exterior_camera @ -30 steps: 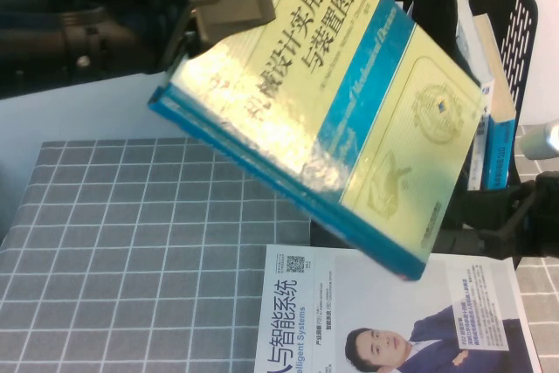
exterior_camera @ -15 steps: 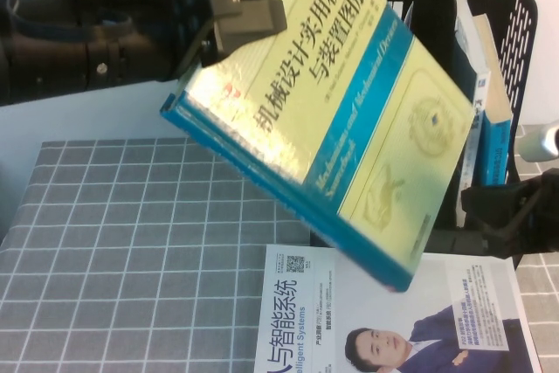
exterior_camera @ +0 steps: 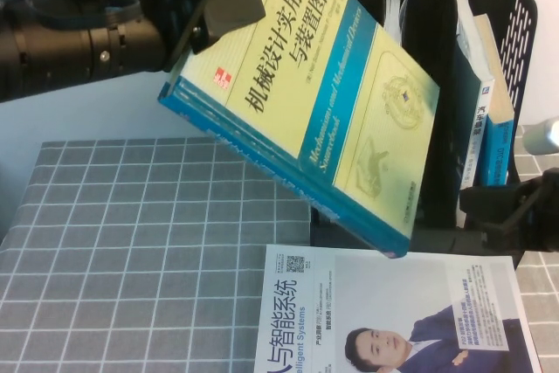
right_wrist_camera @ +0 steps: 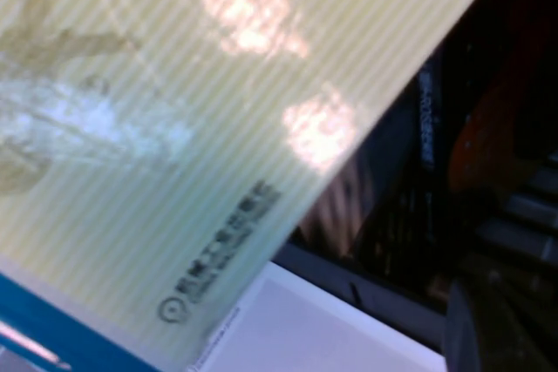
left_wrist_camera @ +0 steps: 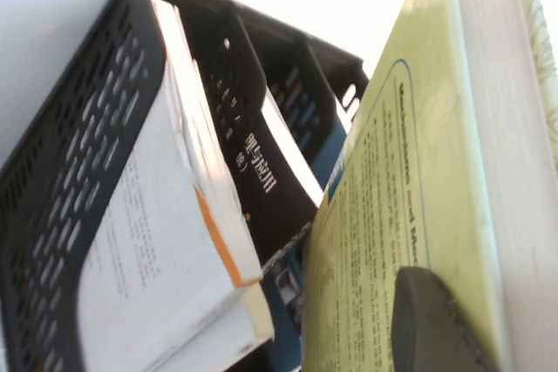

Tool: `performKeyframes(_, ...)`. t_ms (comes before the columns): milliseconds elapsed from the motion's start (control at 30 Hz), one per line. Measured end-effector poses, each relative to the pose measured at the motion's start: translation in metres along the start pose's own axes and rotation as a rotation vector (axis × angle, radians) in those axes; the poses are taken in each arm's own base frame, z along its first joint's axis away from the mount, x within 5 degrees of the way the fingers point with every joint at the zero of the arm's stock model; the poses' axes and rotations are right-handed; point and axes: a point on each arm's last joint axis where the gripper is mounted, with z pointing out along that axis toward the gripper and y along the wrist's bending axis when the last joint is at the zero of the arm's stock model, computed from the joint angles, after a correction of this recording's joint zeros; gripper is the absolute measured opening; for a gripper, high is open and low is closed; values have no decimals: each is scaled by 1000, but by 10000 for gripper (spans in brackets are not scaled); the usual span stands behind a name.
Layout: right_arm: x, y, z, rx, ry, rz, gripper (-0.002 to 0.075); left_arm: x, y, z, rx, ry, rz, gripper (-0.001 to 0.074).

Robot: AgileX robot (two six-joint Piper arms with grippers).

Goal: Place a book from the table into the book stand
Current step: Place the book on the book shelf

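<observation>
The book (exterior_camera: 323,98) is held tilted in the air in front of the book stand (exterior_camera: 515,15), clamped at its upper corner by the left gripper (exterior_camera: 214,15), above the magazine (exterior_camera: 384,312) lying on the table (exterior_camera: 131,251). The right gripper (exterior_camera: 515,207) is seen low beside the stand; whether it is open cannot be told.

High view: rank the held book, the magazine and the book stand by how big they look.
1. book, held aloft by the left pincer, nearer the camera, so inflated.
2. book stand and magazine: both partly hidden or cropped, unranked.
Right pincer beside the stand.
</observation>
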Motion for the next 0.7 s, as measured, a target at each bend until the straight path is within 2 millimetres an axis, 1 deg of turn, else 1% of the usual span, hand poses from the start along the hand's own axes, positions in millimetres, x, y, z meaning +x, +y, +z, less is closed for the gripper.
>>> performKeyframes(67,0,1,0,-9,-1,19,-3,0,-1,2,3,-10,-18,193)
performKeyframes(200,0,1,0,-16,-2,52,-3,4,-9,10,7,-44,-17,193)
performKeyframes(433,-2,3,-3,-19,-14,94,-3,13,-34,22,5,-194,38,193)
performKeyframes(500,-6,4,-8,-7,-34,87,-3,17,-41,26,0,-226,58,193)
performKeyframes(600,-14,9,-21,9,-84,63,-3,20,-45,32,-2,-237,87,193)
performKeyframes(700,-21,16,-41,27,-152,34,-3,20,-45,41,-4,-229,100,193)
